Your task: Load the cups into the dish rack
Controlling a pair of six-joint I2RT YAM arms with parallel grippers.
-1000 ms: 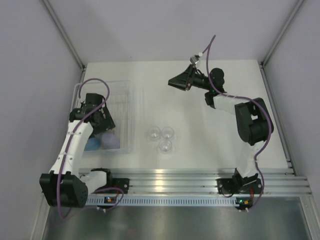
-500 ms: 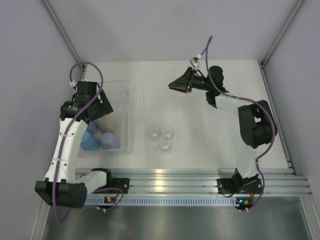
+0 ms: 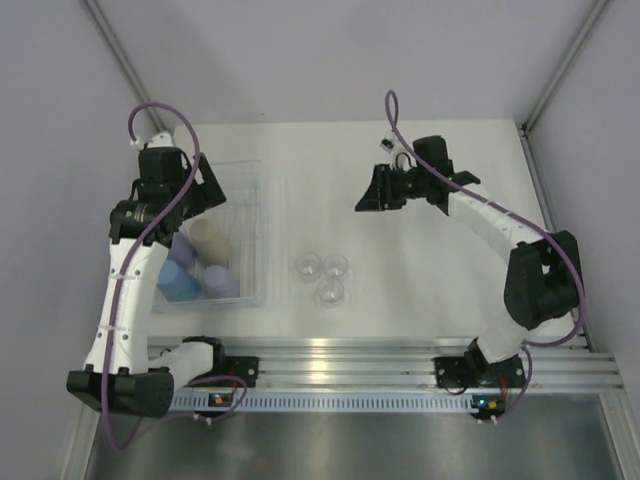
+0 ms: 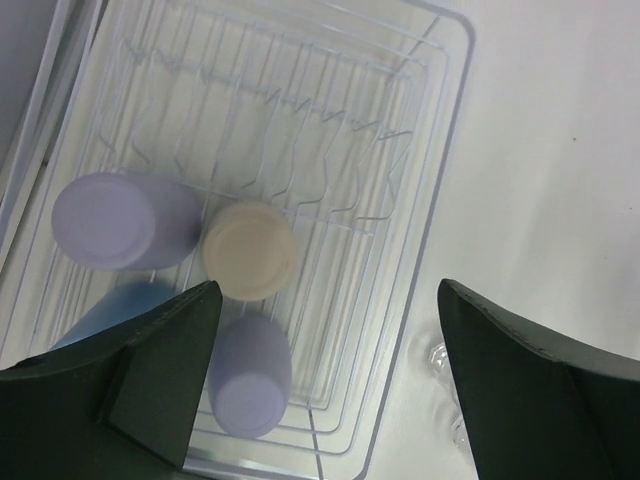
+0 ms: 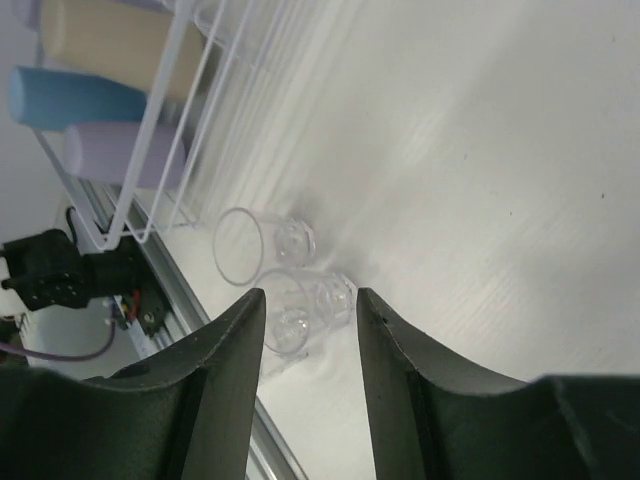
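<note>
The clear dish rack [image 3: 250,200] stands at the left and holds two lavender cups [image 3: 222,282] [image 3: 183,250], a beige cup [image 3: 210,237] and a blue cup [image 3: 178,284]. The left wrist view shows them in the rack [image 4: 400,150]: lavender [image 4: 110,220], beige [image 4: 250,250], lavender [image 4: 250,375], blue [image 4: 110,310]. My left gripper [image 3: 200,192] [image 4: 330,287] hangs open and empty above the rack. Three clear cups [image 3: 308,267] [image 3: 336,265] [image 3: 329,292] stand on the table mid-front. My right gripper [image 3: 368,193] [image 5: 310,295] is open and empty, above and behind the clear cups [image 5: 265,245] [image 5: 300,305].
White table [image 3: 430,280] with grey side walls and metal posts at the corners. A metal rail [image 3: 350,360] runs along the front edge with both arm bases. The rack's corner and its tumblers [image 5: 110,35] show at the top left of the right wrist view.
My left gripper has risen out of the rack's near end and pulled back over its far part. My right arm has swung forward and tipped its gripper down toward the clear cups.
</note>
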